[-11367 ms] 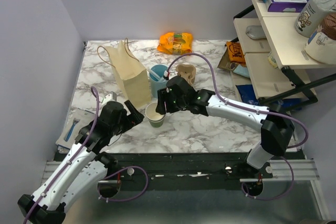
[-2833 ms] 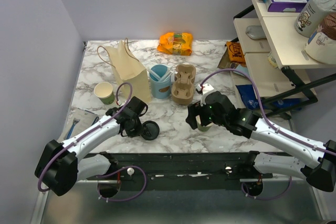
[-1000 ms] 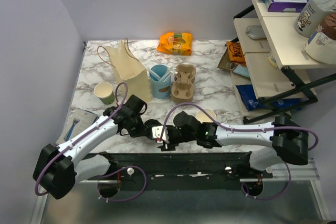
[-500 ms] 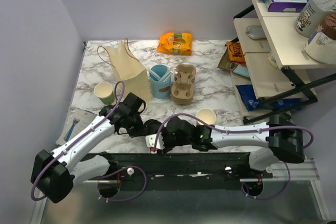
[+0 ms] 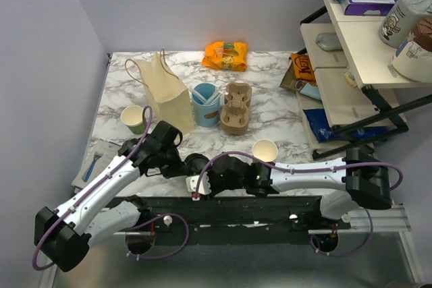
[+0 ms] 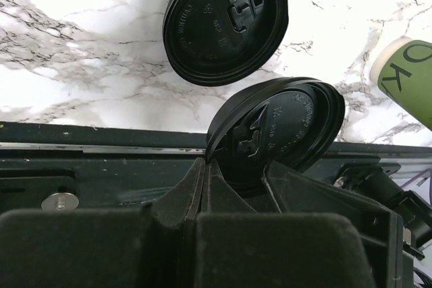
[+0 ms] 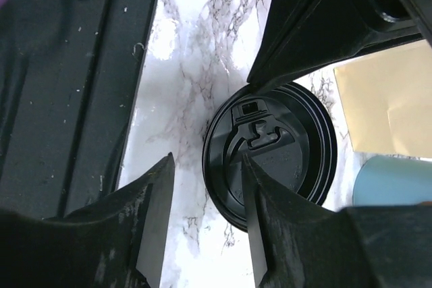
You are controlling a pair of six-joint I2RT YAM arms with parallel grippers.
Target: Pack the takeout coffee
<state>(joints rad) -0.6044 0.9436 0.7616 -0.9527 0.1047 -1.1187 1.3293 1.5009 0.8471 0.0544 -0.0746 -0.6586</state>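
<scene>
The takeout coffee cup [image 5: 264, 150], green outside and cream inside, stands uncovered on the marble table, right of both grippers; its green wall [image 6: 405, 79] shows in the left wrist view. My left gripper [image 5: 183, 164] [image 6: 204, 161] is shut on the rim of a black lid [image 6: 277, 123], held tilted above a second black lid [image 6: 223, 21] lying flat. My right gripper [image 5: 200, 181] [image 7: 207, 160] is open, its fingers straddling the near edge of a black lid [image 7: 270, 150], with the left gripper's fingers just above it. The tan paper bag [image 5: 165, 96] stands behind.
A lidless green-and-white cup [image 5: 133, 118] stands left of the bag. A light-blue cup [image 5: 204, 102] and a cardboard cup carrier [image 5: 236, 107] sit behind the lids. An orange snack bag [image 5: 226, 54] lies at the back, a shelf unit [image 5: 358, 38] stands right. The black table rail [image 5: 223, 204] runs close below the grippers.
My right gripper has slid toward the front edge to the lids and its jaws have narrowed. The left arm has shifted slightly, now holding its lid.
</scene>
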